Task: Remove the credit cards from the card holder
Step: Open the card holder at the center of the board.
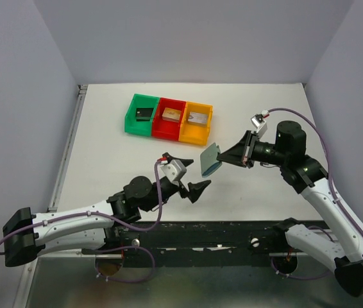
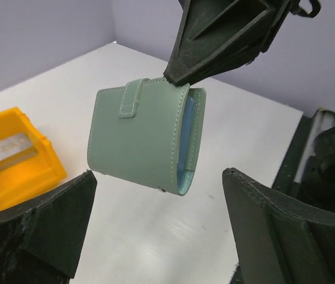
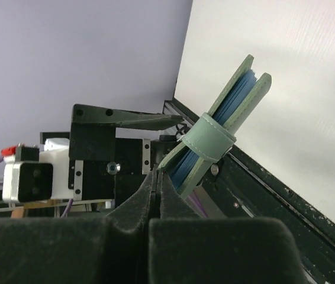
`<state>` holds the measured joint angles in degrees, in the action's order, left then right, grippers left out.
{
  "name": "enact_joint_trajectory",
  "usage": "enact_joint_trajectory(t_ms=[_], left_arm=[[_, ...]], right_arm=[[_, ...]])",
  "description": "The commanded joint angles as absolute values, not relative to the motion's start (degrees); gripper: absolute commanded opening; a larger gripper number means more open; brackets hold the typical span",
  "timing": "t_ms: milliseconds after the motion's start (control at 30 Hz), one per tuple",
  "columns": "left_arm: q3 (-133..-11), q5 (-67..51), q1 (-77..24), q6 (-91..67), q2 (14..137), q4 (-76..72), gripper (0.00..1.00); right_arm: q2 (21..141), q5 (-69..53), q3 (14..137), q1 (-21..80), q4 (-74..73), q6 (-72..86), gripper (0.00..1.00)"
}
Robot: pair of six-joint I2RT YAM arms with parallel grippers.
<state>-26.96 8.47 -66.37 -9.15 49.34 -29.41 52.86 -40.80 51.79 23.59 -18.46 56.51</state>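
1. The right hand holds the card holder in the air above the white counter, its fingers pressed together on one edge of the grey-green wallet, beside the closing tab.
2. The left hand faces the holder with its fingers spread wide. In the left wrist view one finger stands to each side of the wallet and lower, touching nothing.
3. The tab is wrapped over the holder's edge and spans both flaps. The flaps gape slightly at the far end, showing pale blue lining.
4. Room to move: bare counter lies to the left of both arms and beneath the holder. The green bin, red bin and orange bin stand in a touching row beyond it. The orange bin is nearest, but apart from the wallet.
5. Edges: pale walls close the counter at the back and on both sides, a metal rail runs along its left edge, and the arms' black base bar lines the near edge.
6. Hard to make out: the credit cards cannot be told apart from the blue pockets between the flaps. The right wrist view sees the holder only edge-on, and its own fingers hide the pinched part.
7. Each bin holds one chunky piece, cut off in the left wrist view except the silver one in the orange bin.
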Motion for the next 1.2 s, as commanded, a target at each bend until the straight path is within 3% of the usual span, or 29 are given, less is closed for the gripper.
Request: enact_joint_trajectory(t_ms=[0,433,733,1167], left_arm=[[-31.20,19.76,-70.66,8.59,54.30,-27.33,0.99],[-32.69,28.56,-73.65,20.74,63.37,-38.23,0.98],[-33.49,26.63,-73.65,20.48,64.69,-38.15,0.78],[-33.58,23.99,-73.65,19.78,65.04,-34.81,0.39]], right_arm=[[53.17,-39.47,53.70,24.52,-22.68,56.16,0.01],[54.05,-38.06,54.05,26.89,-22.85,56.95,0.01],[55.46,-37.79,54.14,27.95,-21.80,57.39,0.01],[55.81,-36.65,54.32,29.00,-20.66,57.48,0.01]])
